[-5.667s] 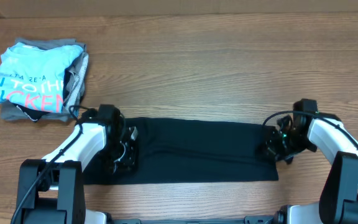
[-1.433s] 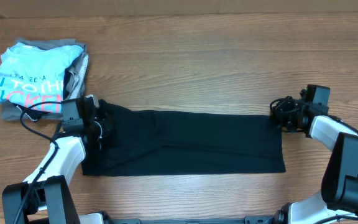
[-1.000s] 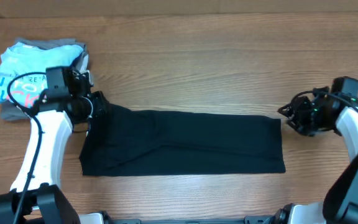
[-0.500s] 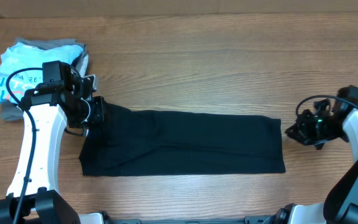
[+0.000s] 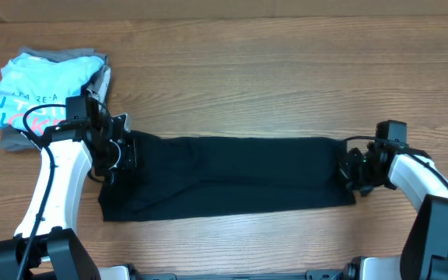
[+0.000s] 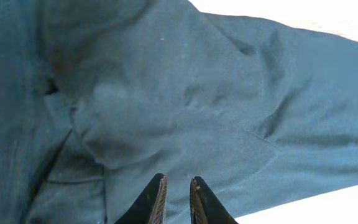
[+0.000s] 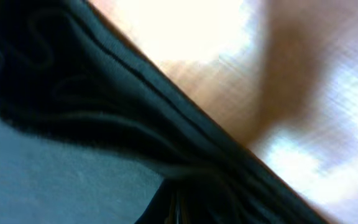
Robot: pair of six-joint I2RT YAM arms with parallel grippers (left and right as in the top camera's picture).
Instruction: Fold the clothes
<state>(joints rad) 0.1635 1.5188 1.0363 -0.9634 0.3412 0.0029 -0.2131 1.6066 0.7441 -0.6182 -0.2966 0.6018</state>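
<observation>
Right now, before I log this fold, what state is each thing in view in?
black T-shirt: folded into a long flat strip.
left claw: shut on the strip's left end.
right claw: shut on its right end.
light blue shirt: folded, topping the pile.
grey garments: folded, beneath it.

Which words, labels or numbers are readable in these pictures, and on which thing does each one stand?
"N T": large white letters at the left edge of the light blue shirt; the rest of this line is hidden.
Small dark line above them: too small to read.
Pink letters below them: cut off and blurred, not readable.
On the black T-shirt: no text shows in any view.
</observation>
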